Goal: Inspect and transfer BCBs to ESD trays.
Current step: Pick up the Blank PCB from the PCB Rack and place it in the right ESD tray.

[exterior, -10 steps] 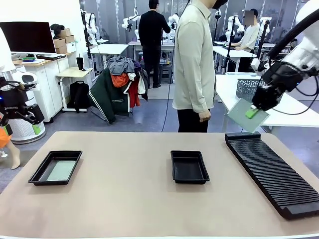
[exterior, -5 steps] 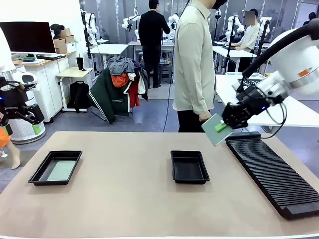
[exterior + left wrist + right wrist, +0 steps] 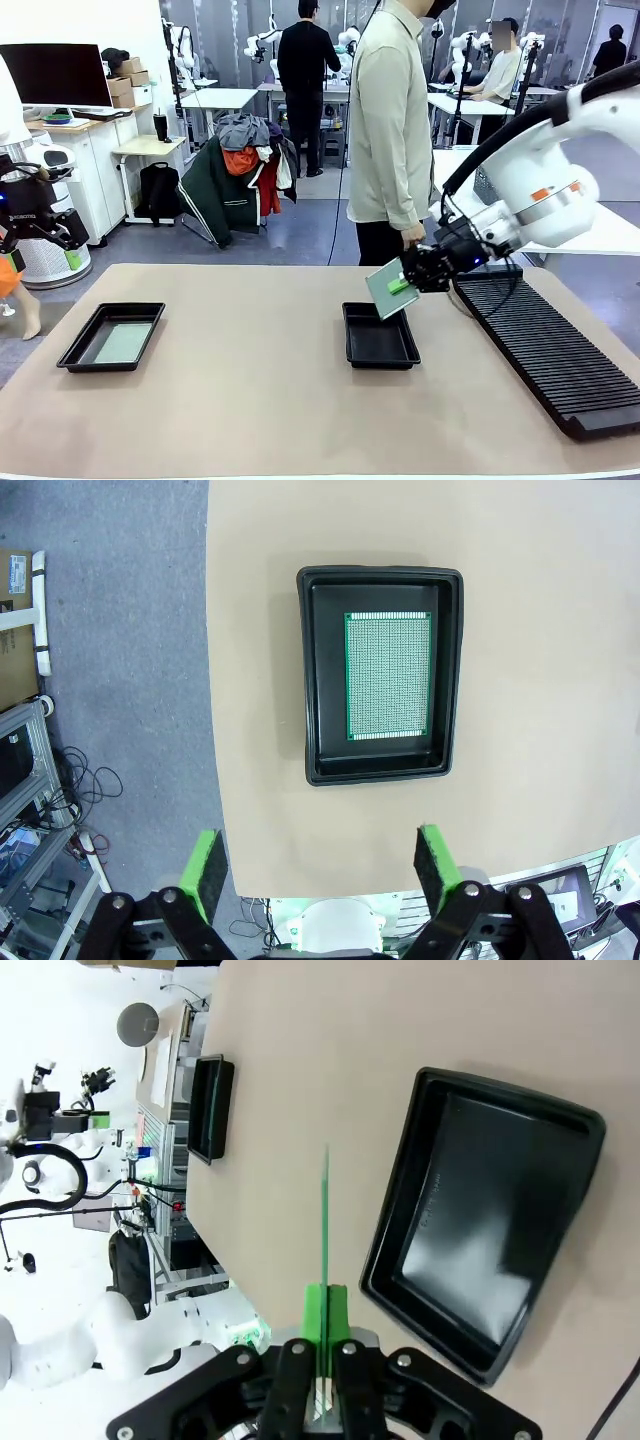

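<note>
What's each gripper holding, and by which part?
Right gripper pinches a BCB by one edge, pads on both faces. Left gripper is open and holds nothing.

the bench (image 3: 250, 420) is surfaced in a smooth, matt tan finish. the middle tray (image 3: 480, 1220) is seen as black plastic with a soft sheen, and pale reflections lie on its floor. the left tray (image 3: 310, 680) looks alike. the tray bcb (image 3: 389, 675) is shown as green board, finely dotted in a grid. a dull, pale grey-green face is shown by the held bcb (image 3: 385, 288). the rack (image 3: 545, 350) is matt black and ribbed. the right arm (image 3: 520, 170) is cased in glossy white.
</note>
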